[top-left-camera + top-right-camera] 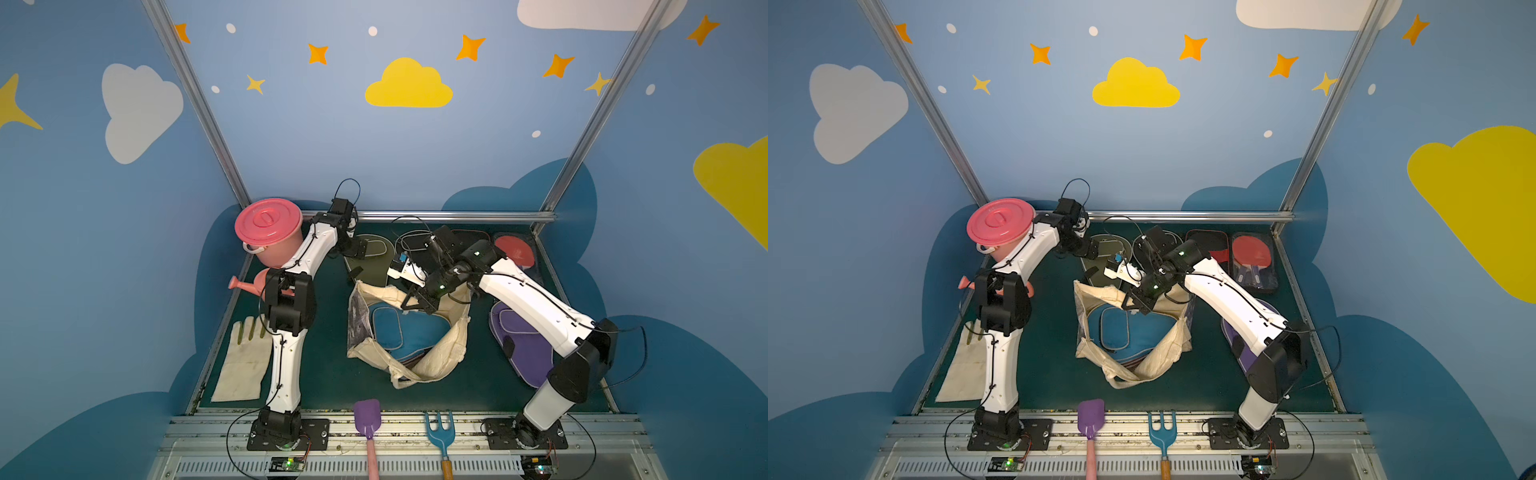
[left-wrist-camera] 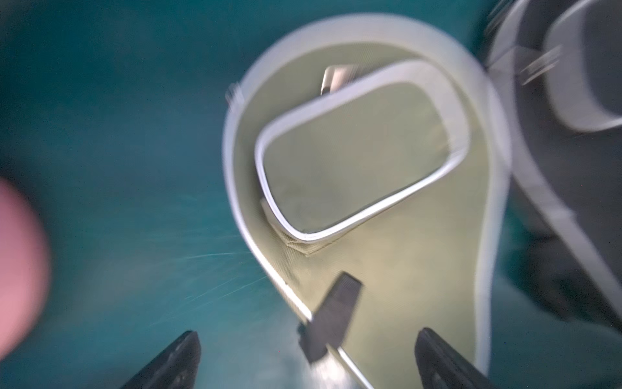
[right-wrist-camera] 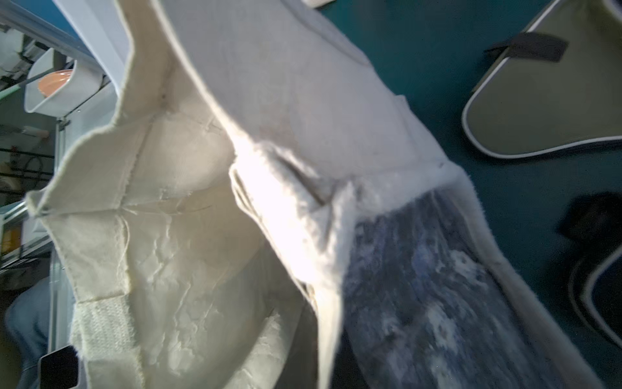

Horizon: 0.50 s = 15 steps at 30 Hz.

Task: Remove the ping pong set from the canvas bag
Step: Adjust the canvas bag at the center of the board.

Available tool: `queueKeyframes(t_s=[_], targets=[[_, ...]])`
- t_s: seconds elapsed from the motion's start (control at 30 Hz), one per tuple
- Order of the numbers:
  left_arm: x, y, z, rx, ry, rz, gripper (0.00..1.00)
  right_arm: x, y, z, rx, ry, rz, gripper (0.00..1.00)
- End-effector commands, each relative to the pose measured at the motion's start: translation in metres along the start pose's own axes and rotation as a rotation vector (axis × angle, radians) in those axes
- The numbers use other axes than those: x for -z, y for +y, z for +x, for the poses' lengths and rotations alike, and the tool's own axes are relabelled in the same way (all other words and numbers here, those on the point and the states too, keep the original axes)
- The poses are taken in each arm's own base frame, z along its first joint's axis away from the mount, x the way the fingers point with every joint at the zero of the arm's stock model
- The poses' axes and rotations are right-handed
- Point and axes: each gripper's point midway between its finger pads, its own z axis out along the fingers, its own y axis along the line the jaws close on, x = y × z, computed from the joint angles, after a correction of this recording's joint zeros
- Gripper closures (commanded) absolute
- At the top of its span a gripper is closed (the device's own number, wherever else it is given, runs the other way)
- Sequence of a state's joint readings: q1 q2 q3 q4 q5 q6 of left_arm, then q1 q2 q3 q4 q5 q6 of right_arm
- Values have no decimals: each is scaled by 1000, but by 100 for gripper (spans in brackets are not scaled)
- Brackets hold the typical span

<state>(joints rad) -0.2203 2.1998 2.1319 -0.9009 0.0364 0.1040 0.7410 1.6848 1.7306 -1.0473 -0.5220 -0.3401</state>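
Note:
The cream canvas bag (image 1: 440, 353) lies open mid-table with a blue paddle case (image 1: 399, 328) inside. My right gripper (image 1: 411, 302) is shut on the bag's far rim (image 3: 323, 296) and holds it up; cloth hides its fingers. An olive case (image 1: 370, 259) lies on the mat behind the bag. My left gripper (image 2: 308, 340) hovers open over its handle end, and nothing is between its fingers. A purple case (image 1: 523, 349) lies under the right arm. Dark packs with red paddles (image 1: 1252, 257) sit at the back right, beside a black case (image 1: 1142, 241).
A pink lidded bucket (image 1: 268, 230) and a pink watering can (image 1: 249, 284) stand at the back left, close to the left arm. Cream gloves (image 1: 245, 361) lie at the left. A purple shovel (image 1: 367, 415) and a blue rake (image 1: 439, 432) rest on the front rail.

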Motion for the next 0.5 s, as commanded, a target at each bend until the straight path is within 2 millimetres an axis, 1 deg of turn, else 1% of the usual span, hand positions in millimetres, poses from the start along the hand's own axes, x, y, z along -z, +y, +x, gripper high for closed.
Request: queueKeyframes(t_s=[0.0, 0.1, 0.13, 0.2, 0.23, 0.3, 0.33, 0.4, 0.47], targets=[[90, 3, -39, -12, -199, -57, 0, 7, -22, -19, 17, -36, 108, 100], [147, -6, -46, -4, -295, -9, 0, 10, -34, -34, 30, -70, 165, 100], [166, -12, -45, -2, -324, 24, 0, 11, -37, -39, 36, -78, 177, 100], [195, -28, -34, -9, -355, 119, 0, 14, -45, -49, 48, -95, 216, 100], [209, -40, -25, -19, -369, 190, 0, 16, -47, -54, 53, -103, 227, 100], [229, -67, -5, -59, -402, 347, 0, 20, -49, -63, 63, -121, 242, 100], [242, -82, 10, -87, -421, 427, 0, 21, -50, -66, 67, -125, 244, 100], [262, -106, 39, -145, -436, 551, 0, 24, -52, -71, 70, -131, 256, 100], [272, -118, 63, -174, -444, 588, 0, 25, -52, -74, 72, -136, 260, 100]])
